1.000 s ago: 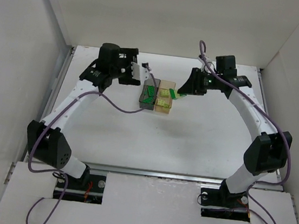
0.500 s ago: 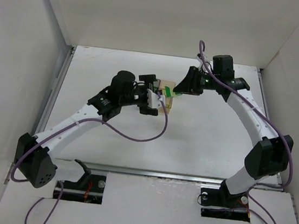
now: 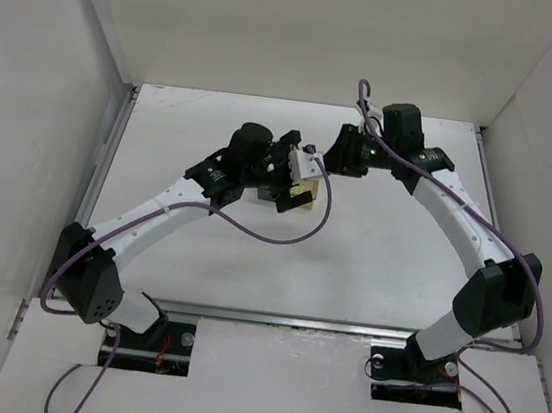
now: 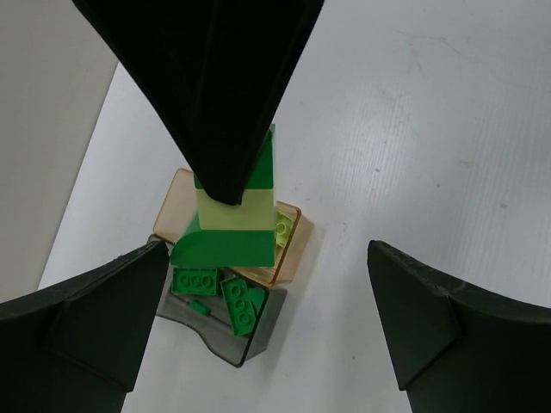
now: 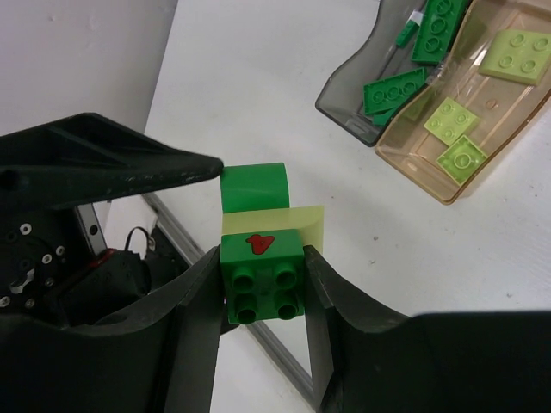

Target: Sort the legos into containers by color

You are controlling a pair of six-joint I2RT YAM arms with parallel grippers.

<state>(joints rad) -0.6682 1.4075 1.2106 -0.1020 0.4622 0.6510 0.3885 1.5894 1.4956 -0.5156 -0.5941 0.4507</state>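
Observation:
My right gripper [image 5: 263,258] is shut on a stack of legos [image 5: 261,267]: a dark green block with a red mark, a pale yellow one, a green curved one. It hangs above the two joined containers. The smoky grey bin [image 5: 344,103] holds several dark green legos [image 5: 392,89]. The amber bin [image 5: 430,176] holds three pale yellow-green legos [image 5: 452,120]. My left gripper [image 4: 267,284] is wide open and empty, above the bins [image 4: 250,344], with the held stack [image 4: 232,232] between it and them. In the top view both grippers, left [image 3: 295,177] and right [image 3: 332,161], meet over the amber bin [image 3: 303,206].
The white table [image 3: 381,250] is walled on three sides. A metal rail [image 5: 275,353] runs along the table edge. The left arm's purple cable [image 3: 263,233] loops over the table near the bins.
My left arm has swung from the back left to over the bins, covering most of them in the top view. My right gripper has shifted slightly left with the stack.

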